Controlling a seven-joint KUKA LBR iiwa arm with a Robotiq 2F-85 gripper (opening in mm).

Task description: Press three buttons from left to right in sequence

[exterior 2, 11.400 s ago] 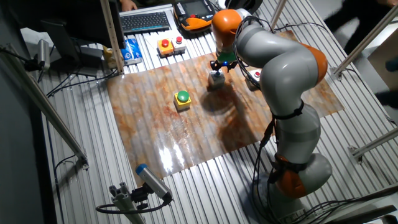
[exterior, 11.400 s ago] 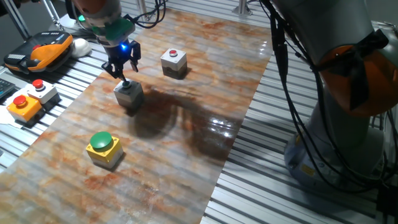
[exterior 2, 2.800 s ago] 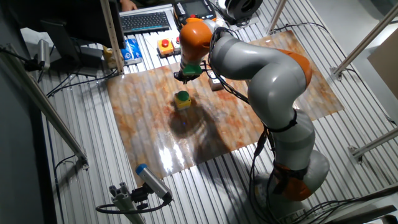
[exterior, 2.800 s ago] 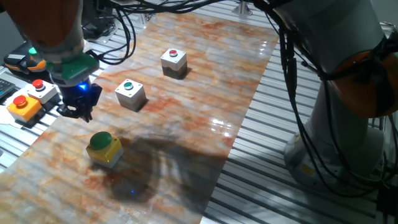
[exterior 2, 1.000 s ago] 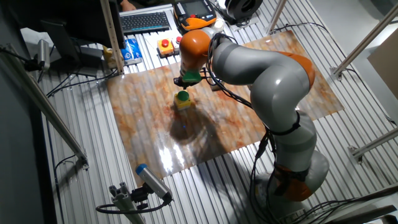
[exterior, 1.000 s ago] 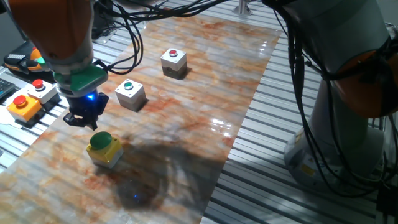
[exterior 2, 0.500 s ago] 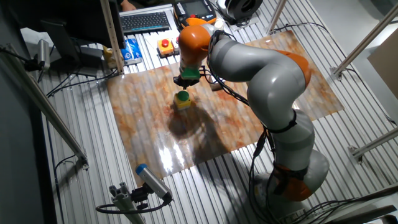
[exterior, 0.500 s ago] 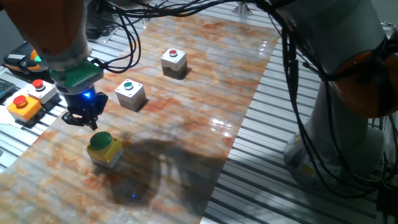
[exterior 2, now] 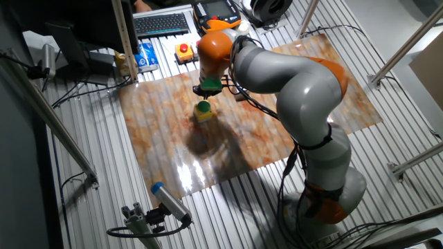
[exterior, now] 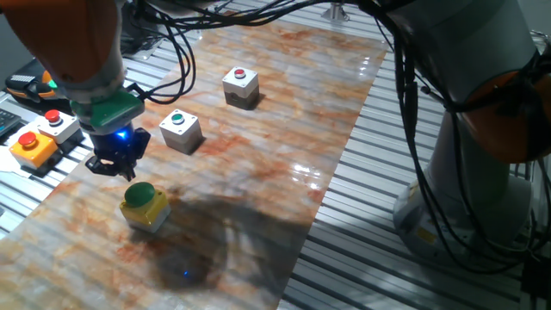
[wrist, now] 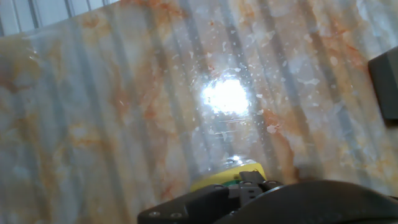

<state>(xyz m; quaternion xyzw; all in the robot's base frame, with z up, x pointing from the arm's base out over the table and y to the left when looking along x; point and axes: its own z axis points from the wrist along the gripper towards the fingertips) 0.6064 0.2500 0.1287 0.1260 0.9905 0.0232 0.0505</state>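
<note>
Yellow box with green dome [exterior: 143, 205] sits just below the gripper [exterior: 116, 165] (jaws' state unclear), nothing between.

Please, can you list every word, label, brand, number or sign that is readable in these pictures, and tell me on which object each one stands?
No text can be read in any view.
Blue packet beside the keyboard: it carries print, but too small and blurred to read.
Handheld screen unit at the far edge: display too small to read.
Three button boxes, for example the yellow box with the green dome: no lettering visible.
Gripper: no label visible.
</note>
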